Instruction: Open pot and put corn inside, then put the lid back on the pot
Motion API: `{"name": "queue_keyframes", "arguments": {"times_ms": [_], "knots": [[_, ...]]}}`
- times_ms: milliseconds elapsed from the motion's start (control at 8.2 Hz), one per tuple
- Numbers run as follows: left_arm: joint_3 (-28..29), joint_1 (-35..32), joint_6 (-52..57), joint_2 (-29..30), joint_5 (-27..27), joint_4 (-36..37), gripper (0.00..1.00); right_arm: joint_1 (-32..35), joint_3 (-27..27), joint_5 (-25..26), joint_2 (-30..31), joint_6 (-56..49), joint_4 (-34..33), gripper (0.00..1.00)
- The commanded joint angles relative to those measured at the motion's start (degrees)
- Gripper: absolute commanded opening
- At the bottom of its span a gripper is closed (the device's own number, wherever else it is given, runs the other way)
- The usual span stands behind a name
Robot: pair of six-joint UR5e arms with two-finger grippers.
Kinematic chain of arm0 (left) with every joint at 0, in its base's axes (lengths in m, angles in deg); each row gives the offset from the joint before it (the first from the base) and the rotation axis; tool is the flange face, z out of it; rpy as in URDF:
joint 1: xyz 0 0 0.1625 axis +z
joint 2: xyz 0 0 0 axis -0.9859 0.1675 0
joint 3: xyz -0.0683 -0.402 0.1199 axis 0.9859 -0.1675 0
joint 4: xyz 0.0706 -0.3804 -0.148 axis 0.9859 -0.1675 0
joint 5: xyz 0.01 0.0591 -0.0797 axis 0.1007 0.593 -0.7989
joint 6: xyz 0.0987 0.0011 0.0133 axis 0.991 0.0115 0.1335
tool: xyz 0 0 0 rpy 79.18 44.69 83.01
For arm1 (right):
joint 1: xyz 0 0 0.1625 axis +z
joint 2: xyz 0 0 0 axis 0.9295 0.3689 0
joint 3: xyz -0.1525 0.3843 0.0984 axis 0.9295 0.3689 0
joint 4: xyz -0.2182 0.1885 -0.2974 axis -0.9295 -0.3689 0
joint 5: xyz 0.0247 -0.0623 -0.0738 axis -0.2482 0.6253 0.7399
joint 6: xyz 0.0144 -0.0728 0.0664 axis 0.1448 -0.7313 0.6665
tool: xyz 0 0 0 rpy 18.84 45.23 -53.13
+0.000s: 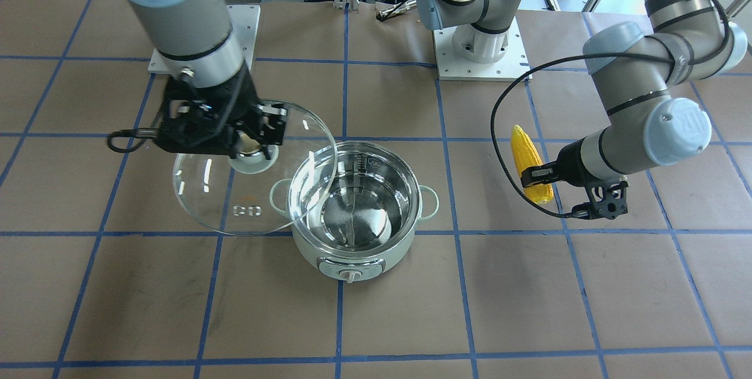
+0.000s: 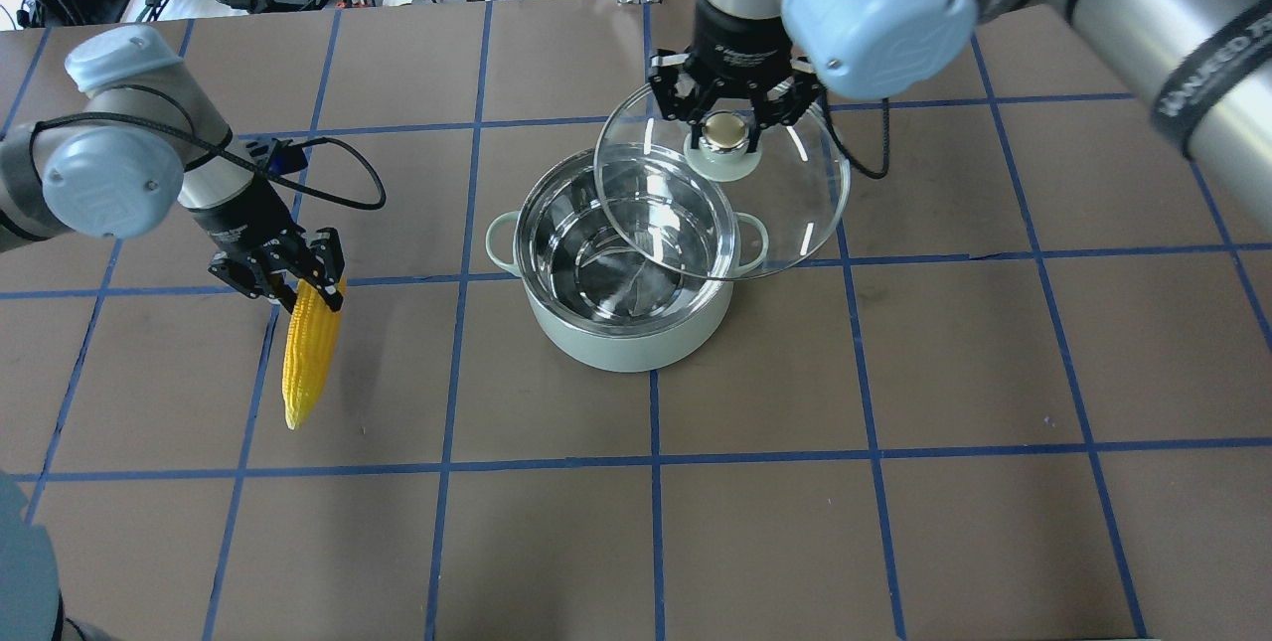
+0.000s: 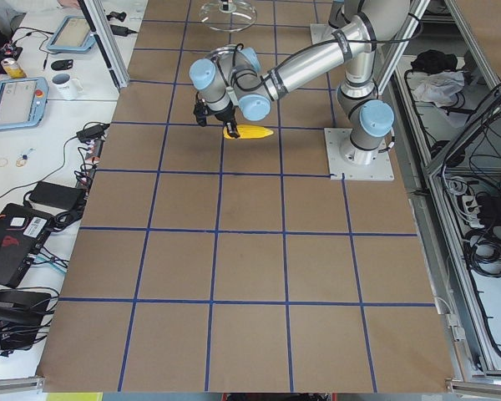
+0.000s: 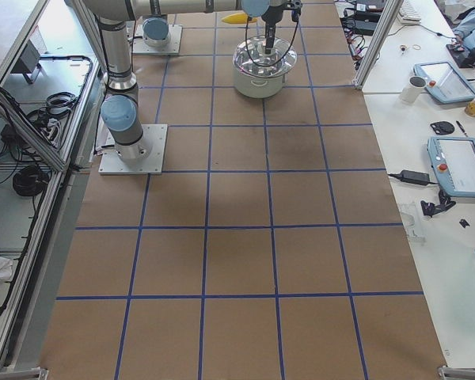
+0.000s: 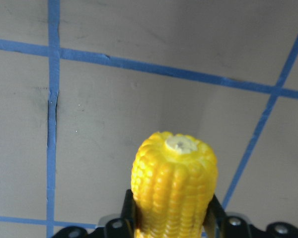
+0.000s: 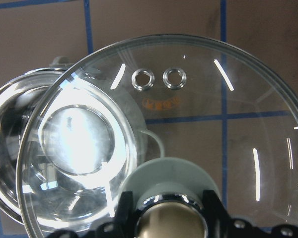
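**Uncovered pot, raised lid and gripped corn.** The pot (image 2: 616,348) is standing near the middle of the table (image 2: 894,522). Its steel interior is showing, and its dial (image 1: 351,275) is facing away from the robot.

The right gripper (image 2: 727,129) is reaching down from above. Its fingers (image 6: 126,208) are clenching the knob (image 2: 725,131) of the lid (image 2: 785,194). The lid is hanging raised above the pot and is sitting off-centre toward the robot's right. In the overhead and front-facing views, one edge of the glass is overlapping part of the pot's opening. The right wrist view is looking down through the glass, where two vent holes (image 6: 159,78) are lying side by side near the lid's far rim. The pot's bright interior is appearing beneath the lid at the left of that view.

The corn (image 2: 303,363) is on the robot's left, well apart from the pot, over a blue tape line (image 2: 253,393). The left gripper (image 2: 313,288) is grasping it at its thick end, and its pointed end is aiming back toward the robot. In the left wrist view, two fingers (image 5: 126,213) are pressing against opposite sides of the cob. The corn is hanging above the table.
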Motion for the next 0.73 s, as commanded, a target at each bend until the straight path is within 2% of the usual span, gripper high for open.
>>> {"name": "queue_keyframes", "arguments": {"times_ms": [0, 122, 244, 488, 610], "knots": [[11.8, -6.2, -10.6, -2.8, -5.3, -3.8, 0.00, -11.7, 0.0, 5.3, 6.4, -18.0, 8.0, 0.11], [15.7, -10.2, -16.1, -2.6, -7.8, -3.8, 0.00, -14.4, 0.0, 8.4, 7.1, -24.4, 9.0, 0.09], [17.9, -12.9, -19.3, -2.4, -11.8, -3.6, 0.00, -18.0, -0.1, 9.2, 8.0, -28.9, 9.7, 0.08], [18.7, -16.6, -25.1, -1.9, -18.5, 0.8, 0.00, -23.8, -0.6, 9.3, 8.2, -36.1, 10.2, 0.08], [18.5, -18.5, -27.3, -1.1, -21.2, 2.1, 0.00, -24.6, -0.6, 9.3, 8.1, -37.8, 10.8, 0.08]]}}
